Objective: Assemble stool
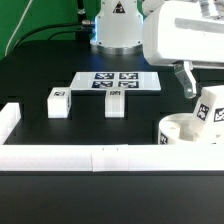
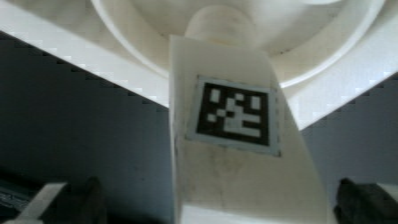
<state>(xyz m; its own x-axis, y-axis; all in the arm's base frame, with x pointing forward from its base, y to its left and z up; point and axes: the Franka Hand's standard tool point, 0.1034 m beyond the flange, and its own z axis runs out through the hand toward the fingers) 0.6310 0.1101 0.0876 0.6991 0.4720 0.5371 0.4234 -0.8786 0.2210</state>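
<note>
**Leg block poised over the seat**
The gripper is open around the tilted leg block, whose far end meets the seat. That tilt could jam the leg or push the seat aside.

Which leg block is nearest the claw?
The tilted leg block at the exterior view's right, at the round seat; the other two leg blocks stand apart on the table.

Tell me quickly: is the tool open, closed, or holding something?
The tool: open; its fingers flank the leg block.
</note>
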